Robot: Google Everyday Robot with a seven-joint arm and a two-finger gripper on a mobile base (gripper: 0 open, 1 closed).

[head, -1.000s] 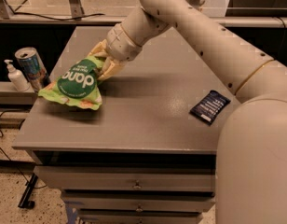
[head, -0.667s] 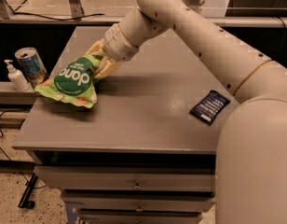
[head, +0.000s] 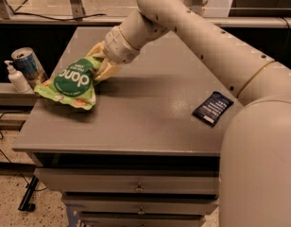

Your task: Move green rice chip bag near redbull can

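The green rice chip bag [head: 72, 82] is a light-green pouch with a dark green circle and white lettering. It hangs over the left edge of the grey table [head: 145, 122]. My gripper [head: 99, 64] is opening at the bag's upper right end with the bag still tilted. The redbull can [head: 29, 66], blue and silver with a silver top, stands upright on a lower ledge just left of the table, touching the bag.
A small white pump bottle [head: 15, 78] stands on the ledge left of the can. A dark navy packet [head: 212, 108] lies on the table's right side. Drawers [head: 136, 188] sit under the tabletop. My arm spans the upper right.
My gripper has carried the bag a little to the left, toward the can. The bag's left edge now reaches past the table's left edge.
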